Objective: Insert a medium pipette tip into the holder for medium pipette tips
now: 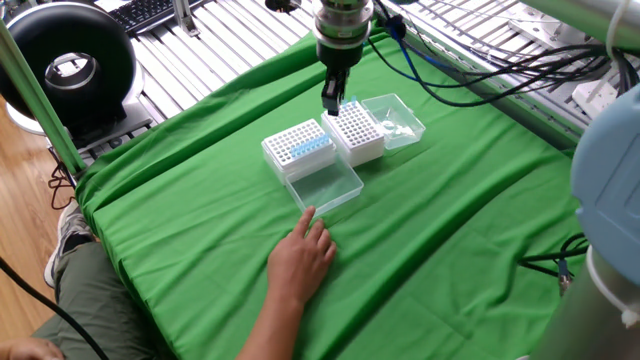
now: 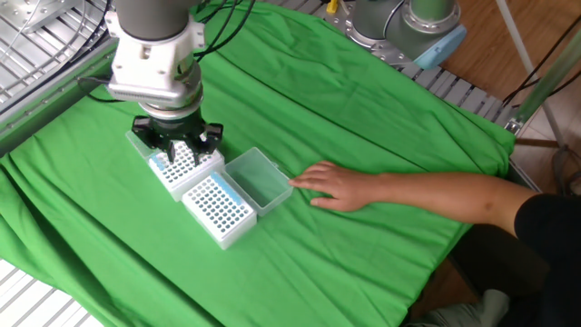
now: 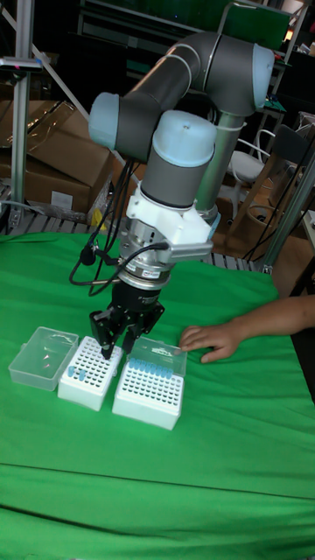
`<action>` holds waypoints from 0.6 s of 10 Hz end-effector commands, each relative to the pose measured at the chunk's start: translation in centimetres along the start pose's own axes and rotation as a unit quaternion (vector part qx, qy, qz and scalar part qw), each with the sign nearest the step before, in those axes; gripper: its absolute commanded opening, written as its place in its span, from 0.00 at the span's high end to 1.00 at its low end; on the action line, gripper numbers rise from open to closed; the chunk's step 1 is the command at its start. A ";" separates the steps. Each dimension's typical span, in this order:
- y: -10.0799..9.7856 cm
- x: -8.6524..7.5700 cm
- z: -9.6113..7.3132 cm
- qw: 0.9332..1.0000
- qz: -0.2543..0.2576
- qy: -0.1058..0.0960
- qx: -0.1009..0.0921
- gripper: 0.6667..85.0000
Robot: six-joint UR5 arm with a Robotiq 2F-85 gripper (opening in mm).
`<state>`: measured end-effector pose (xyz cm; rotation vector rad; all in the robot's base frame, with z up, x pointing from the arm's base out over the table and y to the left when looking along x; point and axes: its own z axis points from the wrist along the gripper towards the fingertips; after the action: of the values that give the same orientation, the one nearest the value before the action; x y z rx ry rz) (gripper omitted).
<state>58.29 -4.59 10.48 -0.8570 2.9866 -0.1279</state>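
Note:
Two white tip racks stand side by side on the green cloth. The near rack [image 1: 298, 146] carries a row of blue tips. The far rack [image 1: 357, 131] [image 2: 184, 167] [image 3: 87, 373] has a few blue tips at one edge. My gripper [image 1: 331, 101] [image 2: 178, 150] [image 3: 115, 342] hangs just above the far rack, pointing straight down, its dark fingers partly open. A medium pipette tip between them is too small to make out. Which rack is the holder for medium tips I cannot tell.
Clear lids lie open beside the racks, one at the front [image 1: 326, 186] [image 2: 260, 178] and one behind [image 1: 396, 119] [image 3: 40, 355]. A person's hand [image 1: 302, 256] [image 2: 340, 187] rests flat on the cloth close to the front lid. Cables trail behind the arm.

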 end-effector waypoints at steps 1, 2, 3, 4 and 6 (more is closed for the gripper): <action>-0.7 -0.2 0.0 1.000 -0.002 -0.007 0.002 0.52; -2.3 -0.5 0.6 1.000 -0.027 -0.015 -0.001 0.51; -4.0 -0.5 1.1 0.999 -0.043 -0.020 0.003 0.51; -4.9 -0.7 1.6 0.998 -0.051 -0.025 0.009 0.51; -5.6 -1.4 2.4 0.997 -0.065 -0.031 0.014 0.53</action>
<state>61.25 -7.88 9.21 -0.9911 2.9038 -0.1475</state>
